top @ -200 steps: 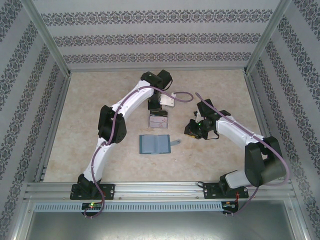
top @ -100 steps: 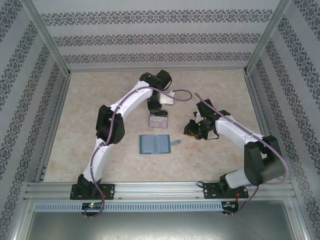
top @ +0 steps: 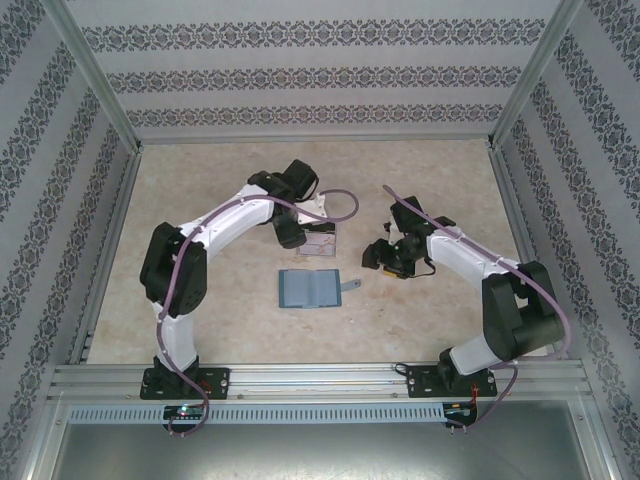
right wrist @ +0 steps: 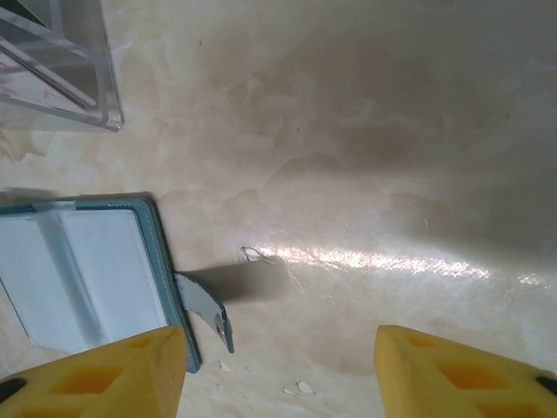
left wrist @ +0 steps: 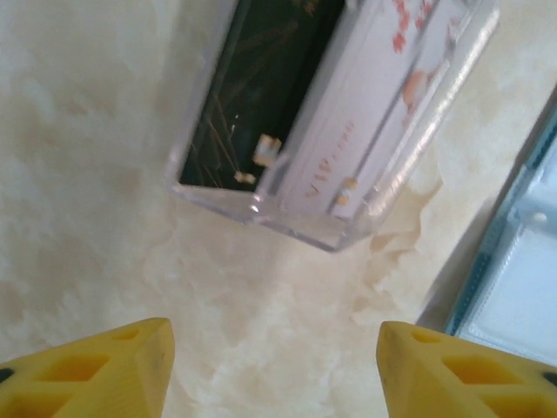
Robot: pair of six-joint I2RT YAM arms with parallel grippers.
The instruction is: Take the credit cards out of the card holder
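1. our left gripper (left wrist: 274,370) hangs over the bare table (left wrist: 104,174). its yellow fingers (left wrist: 104,374) are spread wide, with nothing between them.
2. ahead of those jaws and apart from them sits a clear plastic tray (left wrist: 296,219). the credit cards (left wrist: 348,148) stand in it side by side. in the left wrist view the dark card (left wrist: 252,96) is on the left and the pale card (left wrist: 374,96), with reddish markings, is on the right.
3. the teal card holder (top: 308,288) lies opened flat on the table, just on the near side of the tray in the top view. it is between the two arms, with its pale inner pockets facing up.
4. our right gripper (right wrist: 278,374) is also well open and grips nothing. mostly table shows in its gap.
5. the holder's right edge and its little closing tab (right wrist: 204,305) lie just ahead of the right gripper's left finger (right wrist: 96,374). they reach into the left side of the gap in the right wrist view.
6. the holder's pockets look empty.
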